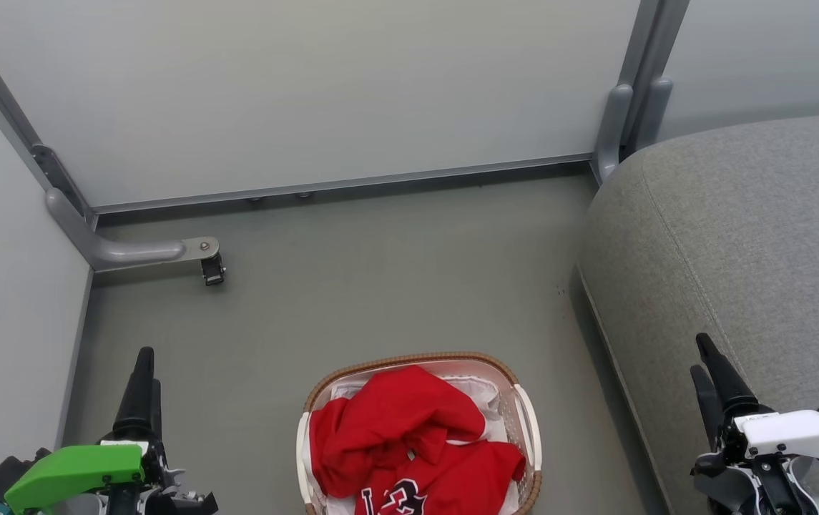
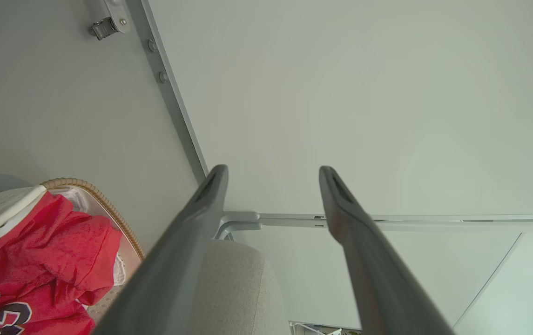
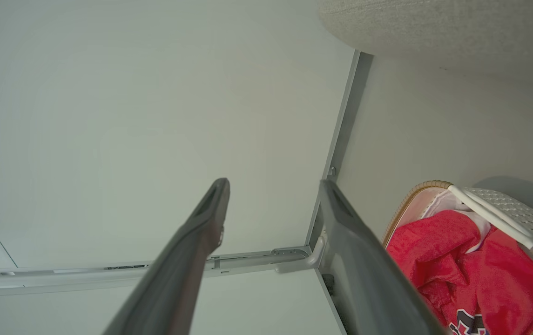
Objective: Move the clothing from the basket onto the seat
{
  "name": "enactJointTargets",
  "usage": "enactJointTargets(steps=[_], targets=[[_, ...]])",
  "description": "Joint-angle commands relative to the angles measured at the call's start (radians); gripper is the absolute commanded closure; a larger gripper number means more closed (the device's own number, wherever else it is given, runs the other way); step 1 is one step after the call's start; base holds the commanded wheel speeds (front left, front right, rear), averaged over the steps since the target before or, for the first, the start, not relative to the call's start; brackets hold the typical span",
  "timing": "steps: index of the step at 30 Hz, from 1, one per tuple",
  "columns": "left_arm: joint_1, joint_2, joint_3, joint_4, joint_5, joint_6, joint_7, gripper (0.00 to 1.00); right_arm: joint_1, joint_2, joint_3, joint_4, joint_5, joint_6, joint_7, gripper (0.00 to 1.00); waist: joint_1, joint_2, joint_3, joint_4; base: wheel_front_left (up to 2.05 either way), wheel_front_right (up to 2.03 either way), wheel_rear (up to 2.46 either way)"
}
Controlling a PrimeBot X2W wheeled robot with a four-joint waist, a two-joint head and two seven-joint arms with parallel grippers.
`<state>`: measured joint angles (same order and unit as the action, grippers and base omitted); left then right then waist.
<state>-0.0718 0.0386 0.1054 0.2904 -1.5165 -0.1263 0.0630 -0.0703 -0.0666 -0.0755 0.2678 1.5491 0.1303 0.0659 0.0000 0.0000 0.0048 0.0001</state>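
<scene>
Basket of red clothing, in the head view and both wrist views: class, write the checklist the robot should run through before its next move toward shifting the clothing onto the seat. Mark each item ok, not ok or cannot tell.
1. Left end effector open, holding nothing: ok.
2. Right end effector open, holding nothing: ok.
3. Clothing lies in the basket, uncovered from above: ok.
4. Seat bare where visible, standing beside the basket: ok.
5. Clothing free of the white liner: cannot tell.
6. Number of garments in the heap: cannot tell.
</scene>
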Motion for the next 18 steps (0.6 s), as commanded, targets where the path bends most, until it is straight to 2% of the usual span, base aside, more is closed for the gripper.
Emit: enactJointTargets(steps=[1, 18], targets=[[-0.017, 0.006, 0.000, -0.017, 0.048, -0.001, -0.011, 0.00, -0.020, -0.021, 0.009, -0.022, -0.033, 0.000, -0.013, 0.00, 0.0000, 0.0000, 0.000, 0.000, 0.00, 0.00, 0.00], [-0.028, 0.026, -0.043, -0.012, 0.433, -0.002, -0.084, 0.00, -0.067, -0.076, 0.082, -0.009, -0.327, 0.000, -0.086, 0.00, 0.0000, 0.0000, 0.006, 0.001, 0.00, 0.00, 0.00]])
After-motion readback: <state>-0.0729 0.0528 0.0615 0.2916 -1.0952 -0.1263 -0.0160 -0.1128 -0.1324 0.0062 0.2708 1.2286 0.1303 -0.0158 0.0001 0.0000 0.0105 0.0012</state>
